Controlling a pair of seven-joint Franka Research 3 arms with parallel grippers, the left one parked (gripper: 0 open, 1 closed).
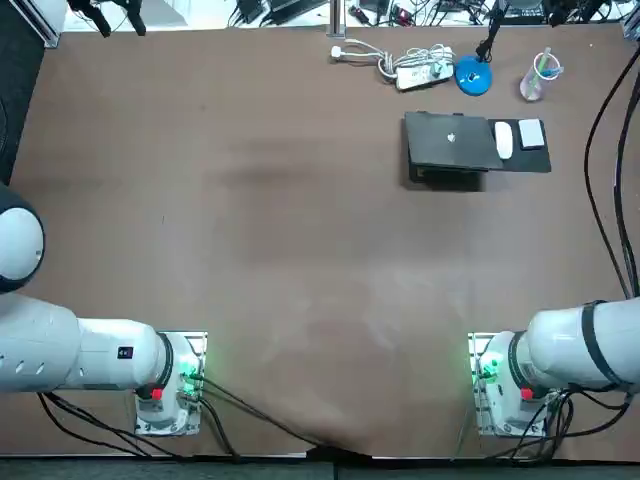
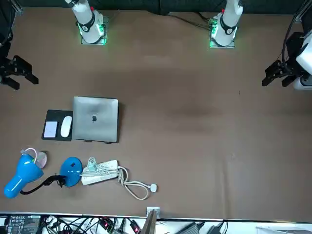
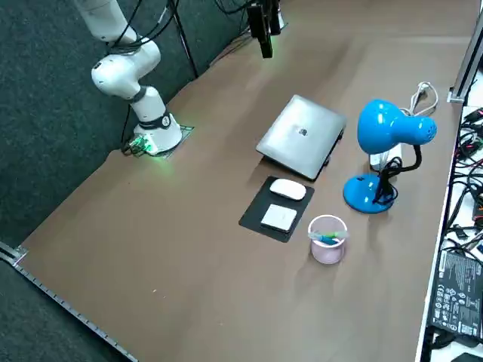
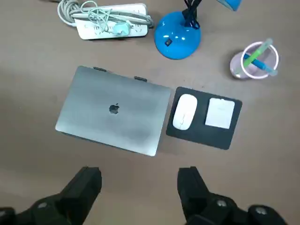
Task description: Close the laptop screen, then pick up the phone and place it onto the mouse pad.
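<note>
Right gripper [image 4: 139, 187] is held in the air above the table [image 1: 250, 250], on the robot's side of the laptop [image 4: 115, 110]. Its fingers [image 4: 86, 185] are spread wide, with nothing between them.

- Laptop lid is lowered but still partly open, with the logo up.
- Phone [image 4: 220, 113] is seen as a pale rectangle flat on the black mouse pad [image 4: 201, 137], in the pad's right part. A white mouse [image 4: 184, 111] lies just beside it, between phone and laptop.
- The pad lies against the laptop's right edge.
- Phone is well apart from the gripper, lower, farther from the robot and off to the right of the finger gap. No contact is seen.
- On the far side of the laptop are noted a white power strip [image 4: 110, 21] with coiled cord, a blue lamp [image 3: 389, 136] and a clear cup [image 4: 255, 60] of pens, farthest right.

Hard to make out:
- Gripper is not found in the top view; the right arm is cut off at that picture's right edge.
- Lamp head is cropped in the wrist view.
- Which face of the phone is up cannot be told.
- Gripper height over the table cannot be judged.
</note>
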